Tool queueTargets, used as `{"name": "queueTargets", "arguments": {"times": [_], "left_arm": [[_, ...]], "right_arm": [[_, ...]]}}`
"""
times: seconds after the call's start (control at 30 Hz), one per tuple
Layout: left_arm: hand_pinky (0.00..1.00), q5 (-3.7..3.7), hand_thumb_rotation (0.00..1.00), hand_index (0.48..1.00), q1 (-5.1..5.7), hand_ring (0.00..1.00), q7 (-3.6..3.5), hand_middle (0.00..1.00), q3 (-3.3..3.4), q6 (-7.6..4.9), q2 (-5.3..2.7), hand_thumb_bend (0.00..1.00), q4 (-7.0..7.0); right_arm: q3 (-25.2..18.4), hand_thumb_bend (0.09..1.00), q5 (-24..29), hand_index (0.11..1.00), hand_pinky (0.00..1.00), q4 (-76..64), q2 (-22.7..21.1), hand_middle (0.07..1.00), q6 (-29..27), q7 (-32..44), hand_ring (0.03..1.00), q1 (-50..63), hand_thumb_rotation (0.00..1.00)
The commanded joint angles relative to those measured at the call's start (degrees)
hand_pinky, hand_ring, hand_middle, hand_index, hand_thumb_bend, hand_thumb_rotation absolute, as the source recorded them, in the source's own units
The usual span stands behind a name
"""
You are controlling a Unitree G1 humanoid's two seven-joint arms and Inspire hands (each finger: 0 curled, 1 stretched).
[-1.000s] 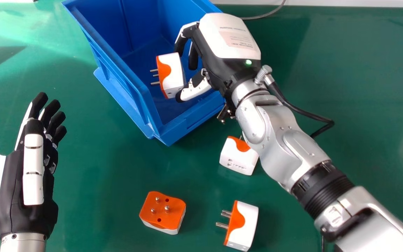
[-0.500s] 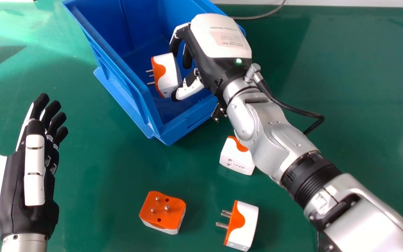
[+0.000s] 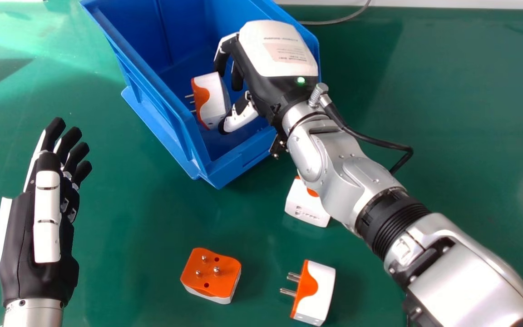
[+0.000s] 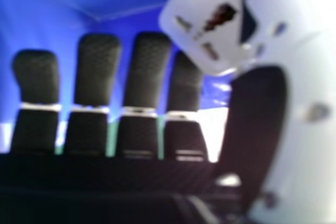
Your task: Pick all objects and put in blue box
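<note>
A white-and-orange plastic plug adapter (image 3: 213,97) is pinched by the black-and-white right hand (image 3: 261,81) within the open blue plastic box (image 3: 239,159). On the box's near side, three similar adapters (image 3: 210,274) are spread; left of it, the black-and-white left hand (image 3: 16,245) is held straight-fingered.

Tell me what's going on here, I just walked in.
The robot's right hand holds a white and orange plug adapter between its fingers and thumb, over the inside of the blue box. Three more are on the green table: one with prongs up, one with prongs pointing left, and one partly covered by the right arm. The left hand is open and empty. The job looks unfinished.
</note>
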Motion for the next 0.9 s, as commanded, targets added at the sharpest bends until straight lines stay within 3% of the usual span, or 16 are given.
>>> {"name": "queueTargets", "arguments": {"times": [0.0,0.17,0.27,0.57,0.77,0.87], "left_arm": [[0.94,0.25,0.95,0.934,0.41,0.93,-0.39,0.94,0.16,-1.18,0.44,0.46,-0.96],[0.94,-0.01,0.95,0.933,0.31,0.93,-0.10,0.94,0.14,-0.64,0.26,0.46,-1.26],[0.94,-0.13,0.95,0.932,0.15,0.93,-0.34,0.94,0.12,-0.98,0.27,0.46,-0.93],[0.94,0.30,0.95,0.935,0.60,0.93,-0.02,0.94,-0.12,-0.90,0.12,0.46,-1.46],[0.94,0.48,0.95,0.936,1.08,0.93,0.70,0.94,-0.08,-0.60,-0.10,0.46,-2.06],[0.94,0.01,0.95,0.934,0.97,0.93,0.21,0.93,0.02,-0.90,0.07,0.46,-1.52]], "right_arm": [[0.22,0.512,0.10,0.526,0.26,-0.04,0.77,0.470,-0.92,-1.48,0.349,-3.49,0.00],[0.45,0.510,0.18,0.528,0.26,2.37,1.28,0.488,-1.04,-2.11,0.362,-4.65,0.00],[0.32,0.509,0.33,0.531,0.26,3.85,1.84,0.491,-0.48,-2.68,0.364,-5.24,0.00],[0.24,0.507,0.49,0.540,0.26,6.38,2.26,0.497,0.13,-3.09,0.366,-6.40,0.00],[0.14,0.505,0.64,0.549,0.26,6.52,2.14,0.496,0.71,-2.77,0.366,-6.48,0.00],[0.15,0.505,0.72,0.549,0.26,6.42,2.13,0.497,1.19,-2.45,0.368,-6.37,0.00]]}}
